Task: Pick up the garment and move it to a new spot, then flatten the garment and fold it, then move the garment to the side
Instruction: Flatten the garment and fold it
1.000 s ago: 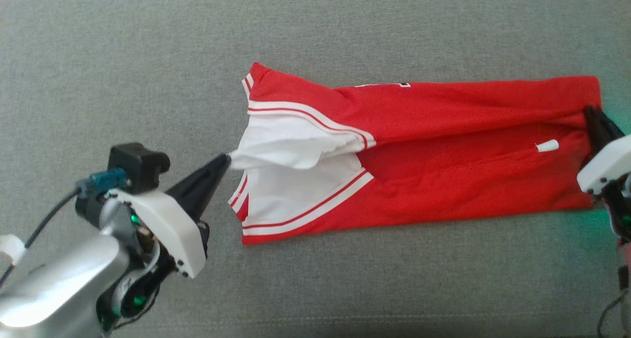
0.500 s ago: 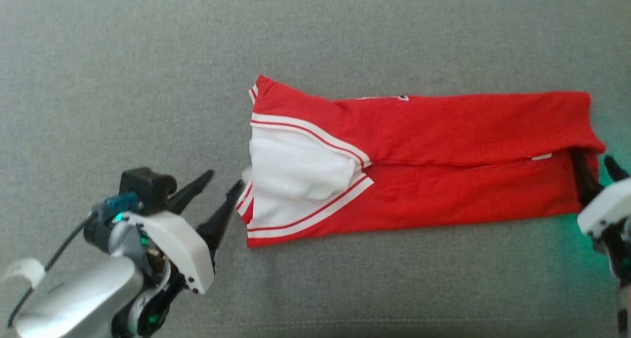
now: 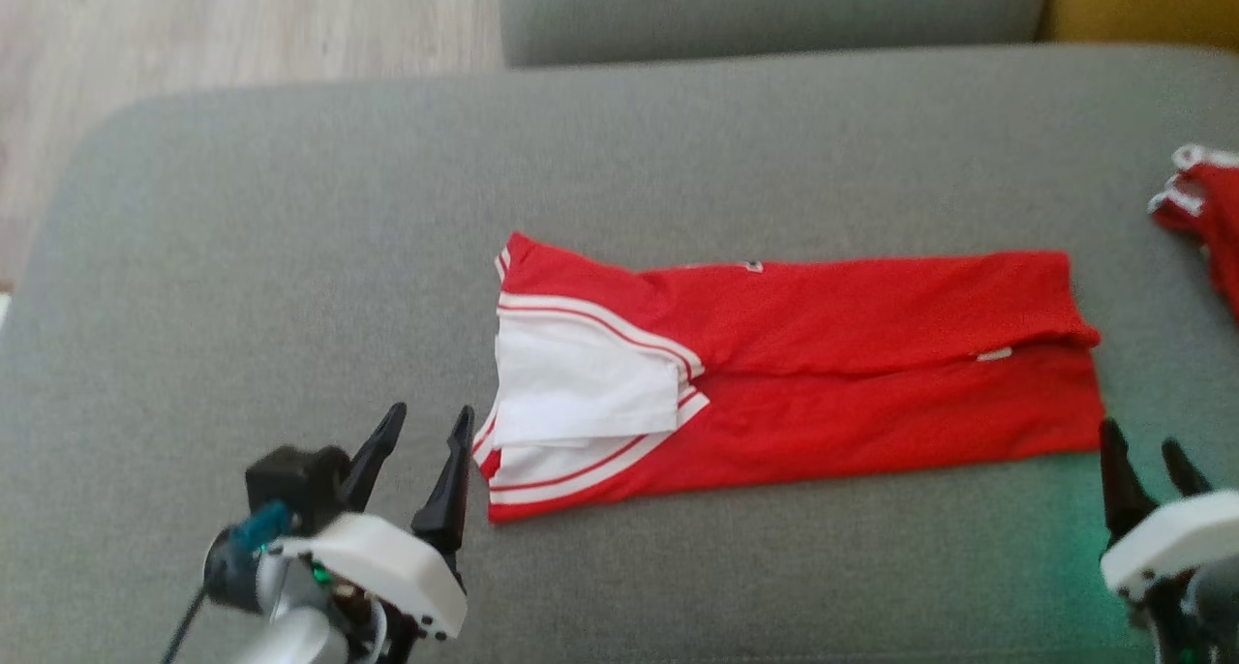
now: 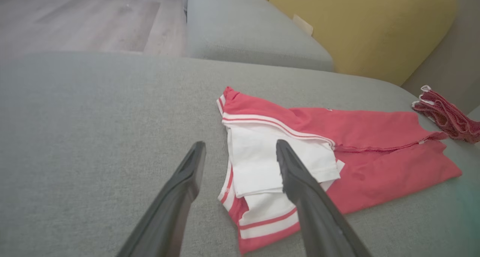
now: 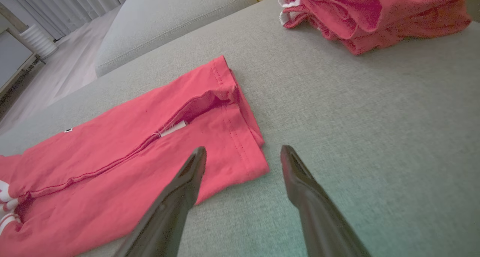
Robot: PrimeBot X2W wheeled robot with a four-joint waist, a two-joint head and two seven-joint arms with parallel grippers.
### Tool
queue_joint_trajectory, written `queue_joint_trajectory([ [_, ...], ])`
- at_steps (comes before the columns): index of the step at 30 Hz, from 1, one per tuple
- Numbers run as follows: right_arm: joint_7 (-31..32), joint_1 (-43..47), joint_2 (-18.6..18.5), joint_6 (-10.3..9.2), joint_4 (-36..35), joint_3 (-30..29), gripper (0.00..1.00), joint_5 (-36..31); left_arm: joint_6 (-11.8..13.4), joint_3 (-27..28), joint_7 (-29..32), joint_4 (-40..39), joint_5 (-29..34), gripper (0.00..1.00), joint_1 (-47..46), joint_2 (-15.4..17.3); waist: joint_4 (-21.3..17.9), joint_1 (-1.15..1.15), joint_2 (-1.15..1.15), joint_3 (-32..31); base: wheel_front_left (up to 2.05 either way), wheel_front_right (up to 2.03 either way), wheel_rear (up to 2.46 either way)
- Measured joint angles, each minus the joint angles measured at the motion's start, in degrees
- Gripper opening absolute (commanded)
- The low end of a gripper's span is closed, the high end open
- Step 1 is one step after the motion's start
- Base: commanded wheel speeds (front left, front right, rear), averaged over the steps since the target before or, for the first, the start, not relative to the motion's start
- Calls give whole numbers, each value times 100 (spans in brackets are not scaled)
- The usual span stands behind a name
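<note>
**Lengthwise fold looks done; shorter fold and set-aside remain**

The garment (image 3: 823, 354), a red shirt with white striped trim, lies in the middle of the head view as a long flat strip. Both long edges are turned in and meet along a centre seam, and a white sleeve is tucked over its left end. It rests on the grey cushion (image 3: 290, 257).

The left gripper (image 3: 430, 412) sits at the lower left, just beside the sleeve end, with its fingers spread wide and holding nothing. The right gripper (image 3: 1139, 437) at the lower right is equally wide and empty, near the hem corner.

Judging by this, moving, flattening and the first fold are finished. Folding the strip shorter and shifting it aside are not yet done. Another red garment (image 3: 1200, 209) lies bunched at the right edge.
</note>
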Motion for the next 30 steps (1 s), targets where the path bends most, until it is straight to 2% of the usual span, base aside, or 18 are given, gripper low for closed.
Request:
queue_joint_trajectory([
  [5,-287,288,172,0,22,-41,100,-82,27,764,-2,35,1081,100,737,-433,56,0,0,-431,0,0,0],
  [12,-666,433,201,0,79,158,100,-11,-41,1682,-5,64,2141,100,1444,-1051,252,0,0,-724,0,0,0],
  [16,-837,508,202,0,277,91,100,-10,-246,1901,-7,100,2604,100,1625,-1351,403,0,0,-800,0,0,0],
  [19,-869,480,222,0,545,-176,100,-13,-448,1940,-7,185,2816,100,1735,-1574,531,0,0,-818,0,0,0],
  [23,-628,237,196,0,969,-591,100,-67,-664,2023,-7,256,3032,100,1821,-1816,705,0,0,-770,0,0,0],
  [30,-255,-776,-205,0,1480,-1029,100,-584,-959,2139,-7,333,3351,100,1847,-2130,922,0,0,-487,0,0,0],
])
